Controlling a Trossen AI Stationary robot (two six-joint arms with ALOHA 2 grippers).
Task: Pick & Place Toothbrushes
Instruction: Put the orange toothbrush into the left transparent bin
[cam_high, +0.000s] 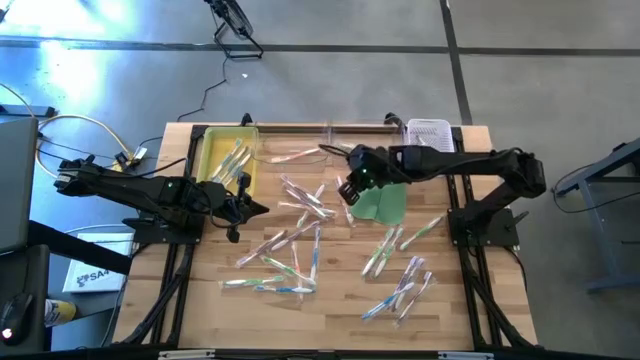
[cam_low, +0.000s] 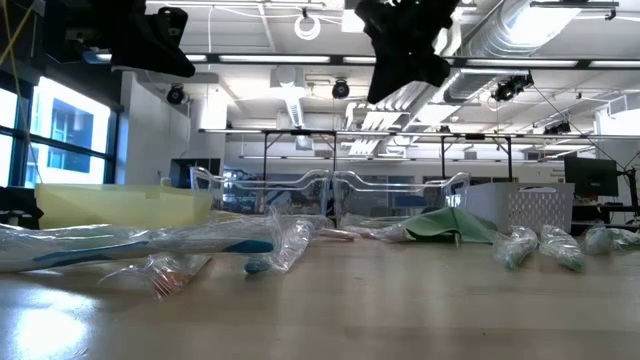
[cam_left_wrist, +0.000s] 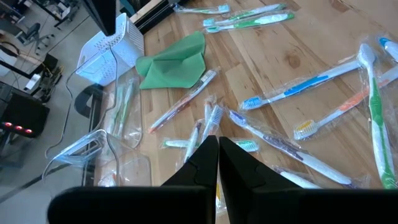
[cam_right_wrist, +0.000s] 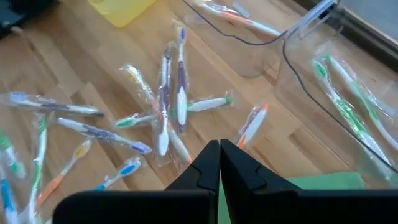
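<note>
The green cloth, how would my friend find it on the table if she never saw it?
Start at the wooden table and look toward the far right corner, where a white basket sits. Just nearer than the basket lies the green cloth, beside the right end effector. It is the only flat, soft, all-green thing among thin wrapped toothbrushes.

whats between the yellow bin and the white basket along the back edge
Clear bins sit there, at least one holding wrapped toothbrushes, between the yellow bin and white basket, per the high view.
</note>
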